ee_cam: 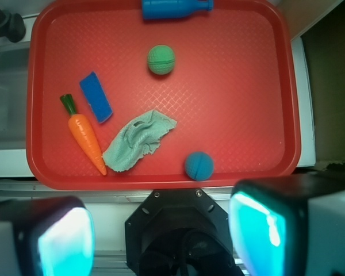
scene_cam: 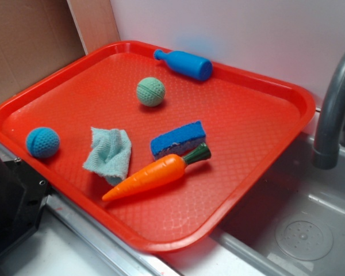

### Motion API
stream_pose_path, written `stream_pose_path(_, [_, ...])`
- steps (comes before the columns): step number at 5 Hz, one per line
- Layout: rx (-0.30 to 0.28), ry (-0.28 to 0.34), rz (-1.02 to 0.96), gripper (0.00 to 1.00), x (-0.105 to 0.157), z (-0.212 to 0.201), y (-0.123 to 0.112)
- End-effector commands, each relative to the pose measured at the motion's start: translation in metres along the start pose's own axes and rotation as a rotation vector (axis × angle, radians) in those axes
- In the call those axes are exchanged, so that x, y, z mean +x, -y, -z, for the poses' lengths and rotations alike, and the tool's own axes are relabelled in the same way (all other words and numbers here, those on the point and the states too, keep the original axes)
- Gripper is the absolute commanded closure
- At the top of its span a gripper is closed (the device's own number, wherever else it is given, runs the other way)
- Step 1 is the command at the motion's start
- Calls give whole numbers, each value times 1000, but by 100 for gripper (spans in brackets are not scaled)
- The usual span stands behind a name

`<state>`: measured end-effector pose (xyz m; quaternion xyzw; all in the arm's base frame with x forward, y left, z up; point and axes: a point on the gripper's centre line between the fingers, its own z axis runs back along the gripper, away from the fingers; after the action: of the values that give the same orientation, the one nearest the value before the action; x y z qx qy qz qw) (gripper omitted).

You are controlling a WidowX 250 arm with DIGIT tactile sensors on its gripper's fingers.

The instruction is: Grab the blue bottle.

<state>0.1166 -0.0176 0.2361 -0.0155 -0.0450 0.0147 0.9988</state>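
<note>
Six toys, blue bottle included, fill tray.

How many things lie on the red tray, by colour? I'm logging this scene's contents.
Blue: 3, the blue bottle, sponge and teal-blue ball
Green: 2, the green ball and pale cloth
Orange: 1, the carrot
Total: 6, all on the tray

The blue bottle lies against the far rim of the red tray, so room behind it is tight. In front of it the tray floor is bare; the green ball sits nearest. The faucet rises beside the tray.
</note>
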Motion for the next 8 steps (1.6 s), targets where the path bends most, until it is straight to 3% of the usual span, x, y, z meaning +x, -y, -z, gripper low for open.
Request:
stream_pose_path(1, [0,0,0,0,0,0,0])
stream_pose_path(2, [-40,-26,85,0,46,43,1])
stream_pose_path(3, [50,52,127,0,97,68,6])
stream_pose_path(6, [50,52,127,0,97,68,6])
stream_pose_path(7, [-4,109,-31,0,126,91,-7])
stream_pose_path(8, [-15,269,-275,0,170,114,-16])
